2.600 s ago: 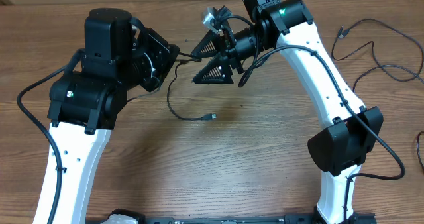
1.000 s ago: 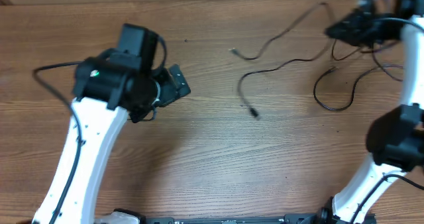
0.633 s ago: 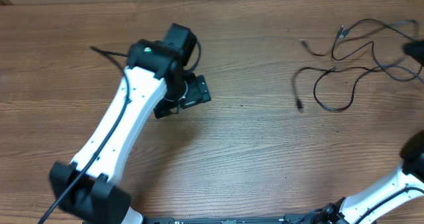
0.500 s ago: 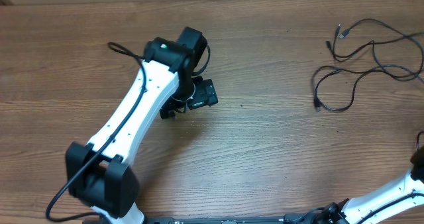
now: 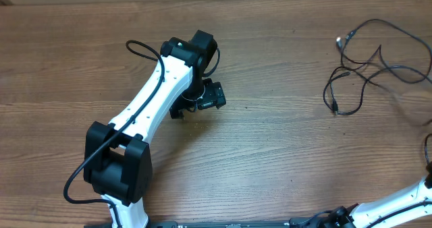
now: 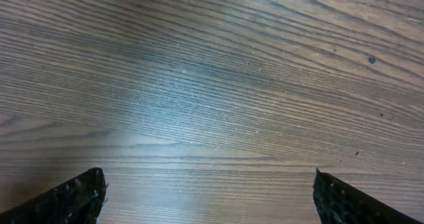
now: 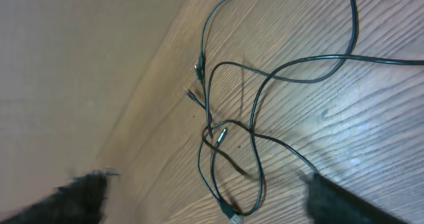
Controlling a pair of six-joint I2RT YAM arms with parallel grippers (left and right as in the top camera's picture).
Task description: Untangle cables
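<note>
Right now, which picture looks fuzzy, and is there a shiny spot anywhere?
Right wrist view: the fingers are smeary blurs, the cables a bit soft. Left wrist view: pale glare on the table. Overhead view: sharp.

Wooden table (image 5: pixel 283 160) is filling nearly every view, brown grain running left to right in the overhead. Plain tan surface (image 7: pixel 59 58) is showing past the table edge, upper left of the right wrist view. A soft pale sheen (image 6: pixel 165 98) is glinting mid-frame in the left wrist view.
</note>
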